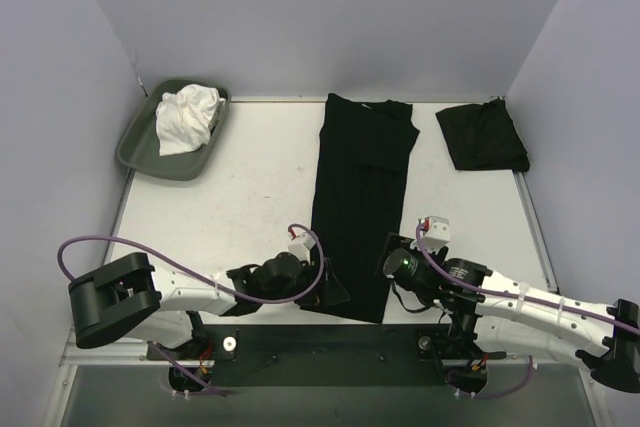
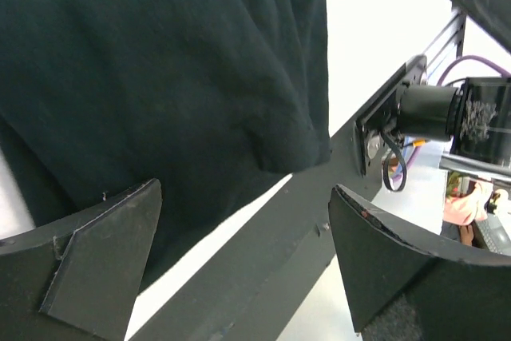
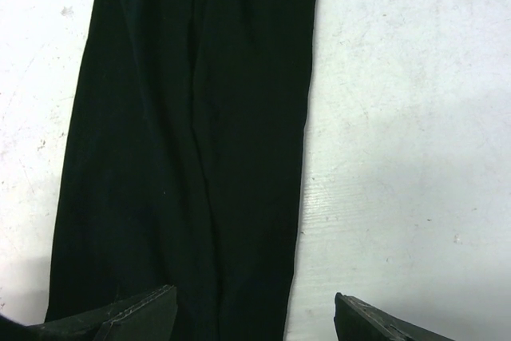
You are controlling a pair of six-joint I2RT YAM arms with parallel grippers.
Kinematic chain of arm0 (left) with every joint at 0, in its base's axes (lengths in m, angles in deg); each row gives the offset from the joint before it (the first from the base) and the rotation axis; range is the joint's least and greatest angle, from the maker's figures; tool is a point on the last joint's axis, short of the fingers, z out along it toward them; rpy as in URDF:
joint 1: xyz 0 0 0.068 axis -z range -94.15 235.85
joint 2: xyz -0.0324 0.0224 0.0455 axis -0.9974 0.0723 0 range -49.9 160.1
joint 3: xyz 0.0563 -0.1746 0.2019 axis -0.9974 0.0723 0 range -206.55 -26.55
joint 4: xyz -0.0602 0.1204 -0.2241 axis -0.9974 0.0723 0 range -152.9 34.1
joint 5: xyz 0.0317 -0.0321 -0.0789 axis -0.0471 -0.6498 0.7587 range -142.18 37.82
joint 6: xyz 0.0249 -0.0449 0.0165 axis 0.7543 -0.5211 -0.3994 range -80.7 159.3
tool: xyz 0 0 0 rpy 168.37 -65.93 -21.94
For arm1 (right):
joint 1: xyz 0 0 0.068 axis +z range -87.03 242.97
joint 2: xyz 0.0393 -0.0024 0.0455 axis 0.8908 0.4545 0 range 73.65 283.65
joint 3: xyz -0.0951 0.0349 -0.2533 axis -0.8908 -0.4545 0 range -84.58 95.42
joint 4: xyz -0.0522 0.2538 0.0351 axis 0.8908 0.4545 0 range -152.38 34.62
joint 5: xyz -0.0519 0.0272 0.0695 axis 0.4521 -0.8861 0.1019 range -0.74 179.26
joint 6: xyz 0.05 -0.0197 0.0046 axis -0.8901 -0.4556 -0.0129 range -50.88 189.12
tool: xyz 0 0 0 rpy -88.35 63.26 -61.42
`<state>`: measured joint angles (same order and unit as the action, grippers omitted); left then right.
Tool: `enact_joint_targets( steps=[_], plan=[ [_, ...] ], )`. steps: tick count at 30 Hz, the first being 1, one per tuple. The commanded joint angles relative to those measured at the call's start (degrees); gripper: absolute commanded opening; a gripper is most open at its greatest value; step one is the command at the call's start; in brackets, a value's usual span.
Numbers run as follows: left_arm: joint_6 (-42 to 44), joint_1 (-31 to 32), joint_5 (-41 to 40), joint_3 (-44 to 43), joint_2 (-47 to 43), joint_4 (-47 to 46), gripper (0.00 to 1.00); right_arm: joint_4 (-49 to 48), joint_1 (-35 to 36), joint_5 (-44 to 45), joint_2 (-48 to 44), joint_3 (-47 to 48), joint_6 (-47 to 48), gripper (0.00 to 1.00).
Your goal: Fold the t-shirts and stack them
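Observation:
One black t-shirt (image 1: 360,197) lies down the middle of the table, folded lengthwise into a long narrow strip. A second black t-shirt (image 1: 482,137) rests folded small at the back right. My left gripper (image 1: 330,287) sits at the strip's near left corner. In the left wrist view it (image 2: 247,253) is open, the shirt's hem (image 2: 160,77) just ahead and nothing between the fingers. My right gripper (image 1: 388,259) is at the strip's near right edge. It (image 3: 255,321) is open, and the cloth's right edge (image 3: 192,141) runs between its fingers.
A grey-green tray (image 1: 135,142) at the back left holds a crumpled white cloth (image 1: 187,119). The table's dark front rail (image 2: 263,269) runs just below the shirt's hem. Grey walls close in the table at back and sides.

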<state>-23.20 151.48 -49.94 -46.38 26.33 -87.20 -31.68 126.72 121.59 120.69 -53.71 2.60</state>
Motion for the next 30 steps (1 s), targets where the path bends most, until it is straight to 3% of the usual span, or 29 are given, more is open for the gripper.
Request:
enact_joint_targets(
  steps=[1, 8, 21, 27, 30],
  plan=[
    [-2.45, 3.71, -3.72, 0.59, -0.2, -0.67, 0.96, 3.49, -0.46, 0.36, -0.11, 2.0, 0.78, 0.79],
    [-4.73, 7.93, -7.16, 1.64, 1.29, -3.29, 0.96, 4.37, -0.47, -0.26, -3.62, -1.07, -1.68, 0.78],
    [-6.58, 14.09, -8.13, -3.45, 12.54, -8.84, 0.96, 6.22, -0.38, 0.36, -7.41, -2.39, -2.82, 0.78],
    [-2.02, 13.57, -7.69, -10.21, 10.35, -3.58, 0.96, 6.3, -0.46, 2.46, -7.58, -2.84, -2.48, 0.78],
    [1.93, 11.56, -8.21, -15.04, 5.97, 4.67, 0.96, 6.22, -1.07, 4.04, -6.27, -2.14, -1.07, 0.79]
  ],
)
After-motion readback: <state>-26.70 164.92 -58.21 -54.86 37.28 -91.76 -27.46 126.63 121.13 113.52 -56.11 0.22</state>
